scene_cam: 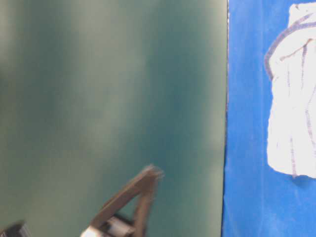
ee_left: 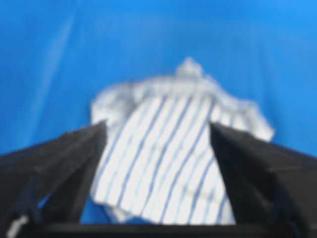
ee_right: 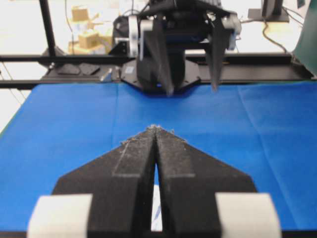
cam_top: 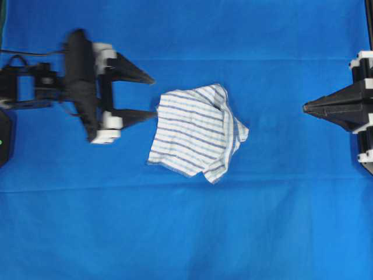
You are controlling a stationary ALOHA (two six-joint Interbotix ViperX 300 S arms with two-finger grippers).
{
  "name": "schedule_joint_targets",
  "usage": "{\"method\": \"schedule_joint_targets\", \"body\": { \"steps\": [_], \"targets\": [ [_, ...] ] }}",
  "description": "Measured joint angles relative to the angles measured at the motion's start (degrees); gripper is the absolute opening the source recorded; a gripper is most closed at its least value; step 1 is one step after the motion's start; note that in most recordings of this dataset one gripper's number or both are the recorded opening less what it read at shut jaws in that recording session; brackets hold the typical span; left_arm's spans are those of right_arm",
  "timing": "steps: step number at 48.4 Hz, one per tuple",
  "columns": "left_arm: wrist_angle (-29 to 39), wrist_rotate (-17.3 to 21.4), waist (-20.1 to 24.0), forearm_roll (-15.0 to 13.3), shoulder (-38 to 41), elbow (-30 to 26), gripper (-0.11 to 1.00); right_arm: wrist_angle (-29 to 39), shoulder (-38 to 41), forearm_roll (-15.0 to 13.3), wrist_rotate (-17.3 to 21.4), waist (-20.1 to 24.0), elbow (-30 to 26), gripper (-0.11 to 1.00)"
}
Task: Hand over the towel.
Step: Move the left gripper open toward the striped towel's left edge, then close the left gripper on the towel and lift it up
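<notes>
Black left end effector point(cam_top: 152, 96) spread wide, level, facing towel point(cam_top: 195, 131).

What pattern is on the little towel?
White with thin blue and grey stripes on the towel, clearest in the overhead view.

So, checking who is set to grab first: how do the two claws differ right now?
The left claw is open, its tips next to the towel; the right claw is shut and well clear of the towel. The left looks motion-blurred; the right looks sharp. Both are black, and neither holds anything.
</notes>
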Motion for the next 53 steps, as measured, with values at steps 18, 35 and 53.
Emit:
{"method": "schedule_joint_targets", "body": {
  "steps": [18,35,53],
  "targets": [
    [7.73,0.09,1.67,0.0,21.53,-6.94,0.92,1.58,0.26,0.0,-0.09,0.0,0.0,0.0],
    [6.68,0.09,1.76,0.09,28.65,-9.4,0.89,2.55,0.53,0.0,-0.09,0.0,0.09,0.0],
    [8.88,0.09,1.76,0.0,28.13,-9.32,0.09,2.9,0.62,0.0,-0.09,0.0,0.0,0.0]
  ]
}}
